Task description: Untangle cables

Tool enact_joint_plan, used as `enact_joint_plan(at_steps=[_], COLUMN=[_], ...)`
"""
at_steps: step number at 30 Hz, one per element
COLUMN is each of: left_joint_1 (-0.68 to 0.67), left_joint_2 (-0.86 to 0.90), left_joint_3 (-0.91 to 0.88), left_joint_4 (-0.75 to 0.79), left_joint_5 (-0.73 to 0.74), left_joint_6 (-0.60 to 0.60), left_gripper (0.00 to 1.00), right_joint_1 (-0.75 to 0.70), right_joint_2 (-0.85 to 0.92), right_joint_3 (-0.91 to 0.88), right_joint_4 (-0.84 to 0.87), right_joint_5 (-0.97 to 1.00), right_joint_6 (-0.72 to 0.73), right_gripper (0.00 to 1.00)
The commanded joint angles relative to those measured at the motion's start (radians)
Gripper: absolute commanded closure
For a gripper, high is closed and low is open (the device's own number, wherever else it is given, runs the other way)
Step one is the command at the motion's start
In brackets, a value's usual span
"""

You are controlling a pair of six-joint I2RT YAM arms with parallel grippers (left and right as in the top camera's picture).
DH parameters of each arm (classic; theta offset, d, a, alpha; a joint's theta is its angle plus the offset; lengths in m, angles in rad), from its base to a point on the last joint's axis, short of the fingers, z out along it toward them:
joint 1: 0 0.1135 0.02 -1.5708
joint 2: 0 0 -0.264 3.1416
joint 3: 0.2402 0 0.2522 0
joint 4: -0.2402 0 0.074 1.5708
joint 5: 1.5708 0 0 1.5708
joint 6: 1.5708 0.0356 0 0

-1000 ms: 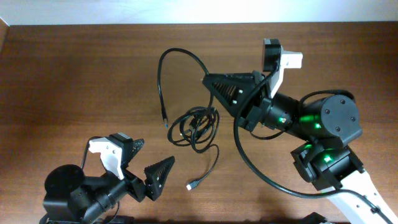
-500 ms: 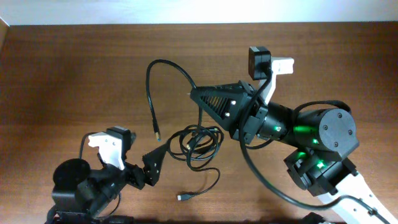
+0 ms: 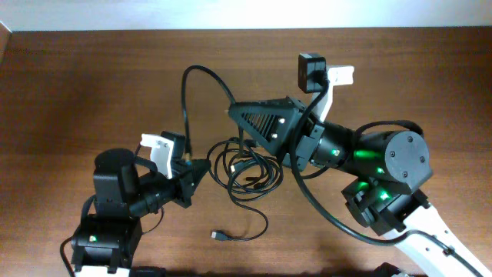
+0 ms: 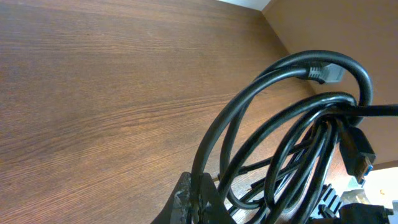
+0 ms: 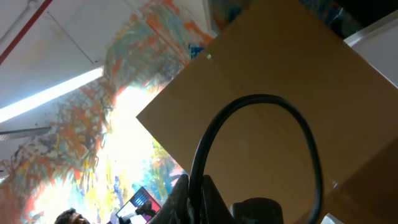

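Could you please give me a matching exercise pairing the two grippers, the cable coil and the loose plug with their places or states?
1 left gripper
2 right gripper
3 cable coil
4 loose plug

A clamped on the arching cable
B hanging from the coil
C between the two grippers
D pinching a strand at the coil's edge

Pairs: 1-D, 2-A, 3-C, 4-B

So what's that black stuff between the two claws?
Tangled cables, between the left gripper and right gripper; the overhead view shows it best.

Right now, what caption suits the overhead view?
Left gripper and right gripper each grip tangled black cables above a wooden table.
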Motion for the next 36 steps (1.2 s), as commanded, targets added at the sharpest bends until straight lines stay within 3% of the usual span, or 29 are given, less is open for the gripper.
enact_joint_plan(at_steps=[1,4,6,8,9,11,13,16,17,18,19,21,23,24,27,30,34,36], left_joint_1=[0.002,0.002,0.002,0.002,0.003,0.002,0.002,0.002,0.002,0.002,0.002,0.002,0.002,0.002,-0.007,-0.007,-0.007,-0.007], left_joint_2=[-0.001,0.018,0.04,0.083,0.101,0.119,0.117,0.105,0.101,0.101,0.101,0.102,0.103,0.103,0.103,0.103,0.103,0.103], left_joint_3=[-0.005,-0.005,-0.005,-0.005,-0.005,-0.005,0.003,0.027,0.028,0.029,0.029,0.029,0.029,0.029,0.029,0.028,0.028,0.028], left_joint_4=[-0.018,-0.043,-0.043,-0.043,-0.043,-0.028,-0.003,0.003,0.01,0.021,0.023,0.037,0.086,0.12,0.137,0.135,0.133,0.134], left_joint_5=[-0.136,-0.364,-0.437,-0.67,-0.794,-0.816,-0.72,-0.711,-0.686,-0.627,-0.579,-0.459,-0.196,-0.041,0.229,0.291,0.291,0.291], left_joint_6=[0.004,0.003,0.003,-0.019,-0.128,-0.244,-0.246,-0.246,-0.246,-0.246,-0.246,-0.245,-0.232,-0.188,-0.072,-0.034,-0.034,-0.034], left_gripper=[1.0,1.0,0.98,0.99,0.99,1.0,1.0,1.0,0.85,0.06,0.01,0.01,0.01,0.01,0.01,0.01,0.0,0.15], right_joint_1=[-0.037,-0.039,-0.04,-0.078,-0.117,-0.187,-0.269,-0.409,-0.436,-0.439,-0.436,-0.436,-0.412,-0.382,-0.253,-0.143,-0.088,-0.048], right_joint_2=[-0.006,-0.007,-0.007,-0.007,-0.007,-0.007,-0.007,-0.008,-0.007,-0.007,-0.007,-0.007,-0.007,-0.007,-0.007,-0.007,-0.007,-0.004], right_joint_3=[0.02,0.021,0.021,0.021,0.021,0.021,0.021,0.021,0.021,0.021,0.021,0.021,0.021,0.021,0.021,0.024,0.024,0.024], right_joint_4=[0.096,0.286,0.28,0.234,0.158,-0.084,-0.342,-0.505,-0.521,-0.538,-0.546,-0.558,-0.592,-0.598,-0.593,-0.507,-0.289,-0.238], right_joint_5=[0.016,0.046,0.064,0.058,0.053,0.055,0.073,0.068,0.027,0.02,0.008,-0.02,-0.039,-0.051,-0.048,-0.047,-0.044,-0.043], right_joint_6=[0.008,0.007,0.004,-0.058,-0.12,-0.28,-0.51,-0.537,-0.537,-0.537,-0.537,-0.537,-0.557,-0.576,-0.597,-0.568,-0.398,-0.291], right_gripper=[0.96,0.96,0.96,0.96,0.96,0.96,0.96,0.96,0.96,0.96,0.96,0.96,0.96,0.96,0.96,0.96,0.96,0.96])
